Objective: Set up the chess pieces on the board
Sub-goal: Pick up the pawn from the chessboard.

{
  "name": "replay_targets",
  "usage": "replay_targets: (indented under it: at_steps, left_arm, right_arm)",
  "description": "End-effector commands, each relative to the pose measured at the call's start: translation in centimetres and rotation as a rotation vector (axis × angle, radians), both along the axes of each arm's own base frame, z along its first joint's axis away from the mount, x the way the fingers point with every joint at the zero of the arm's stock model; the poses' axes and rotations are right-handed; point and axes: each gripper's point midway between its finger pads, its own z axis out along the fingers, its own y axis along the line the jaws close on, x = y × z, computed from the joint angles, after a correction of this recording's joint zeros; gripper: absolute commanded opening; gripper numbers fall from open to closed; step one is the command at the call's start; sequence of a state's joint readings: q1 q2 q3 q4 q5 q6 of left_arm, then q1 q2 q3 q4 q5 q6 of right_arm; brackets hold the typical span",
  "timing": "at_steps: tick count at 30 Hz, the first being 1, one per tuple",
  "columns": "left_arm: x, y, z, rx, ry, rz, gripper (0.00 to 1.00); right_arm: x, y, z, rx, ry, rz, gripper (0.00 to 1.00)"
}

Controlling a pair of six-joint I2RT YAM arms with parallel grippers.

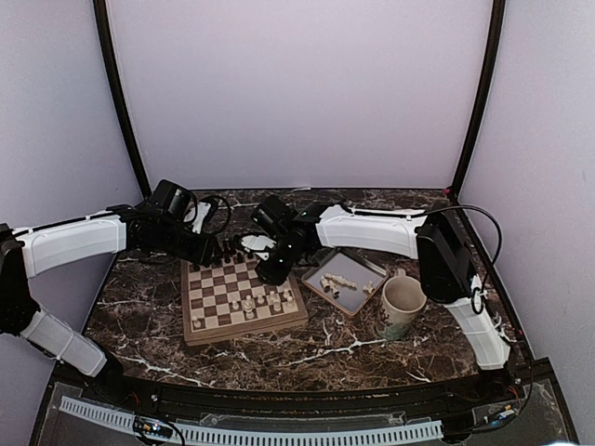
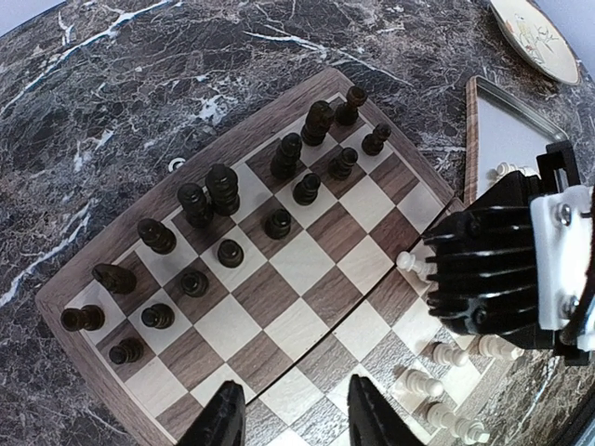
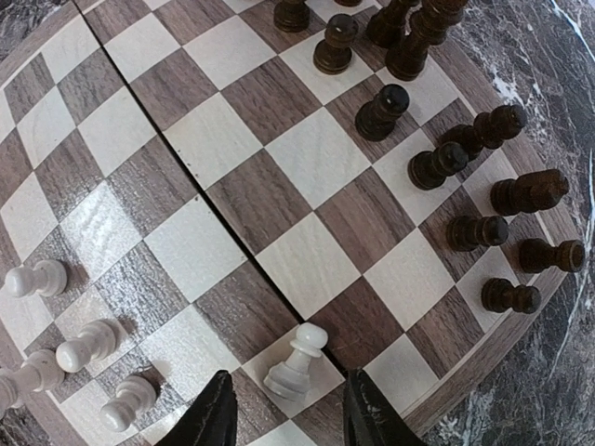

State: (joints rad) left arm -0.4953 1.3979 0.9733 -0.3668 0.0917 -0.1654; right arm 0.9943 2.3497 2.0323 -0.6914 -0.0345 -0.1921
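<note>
Black-fingered, the right gripper (image 3: 286,395) stands parted around a tilted cream pawn (image 3: 296,360) on a light square near the board's (image 3: 307,149) rim, not pinching it. The left gripper (image 2: 296,398) hangs over the board, released and holding nothing. Other cream pieces (image 3: 37,277) stand nearby.

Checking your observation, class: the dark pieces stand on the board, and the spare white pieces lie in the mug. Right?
No: the top view shows the spare white pieces in the grey tray, not the mug. The dark pieces do stand on the board.
</note>
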Motion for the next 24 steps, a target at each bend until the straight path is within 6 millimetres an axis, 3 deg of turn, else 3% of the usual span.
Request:
replay_targets:
  at_steps: [1, 24]
  left_arm:
    - [-0.1, 0.0, 0.7, -0.026, -0.021, 0.001, 0.4]
    - [-0.4, -0.4, 0.0, -0.046, 0.005, -0.013, 0.4]
  right_arm:
    - [0.3, 0.7, -0.8, -0.004, 0.006, -0.024, 0.39]
    - [1.5, -1.8, -2.5, -0.071, -0.002, -0.097, 0.28]
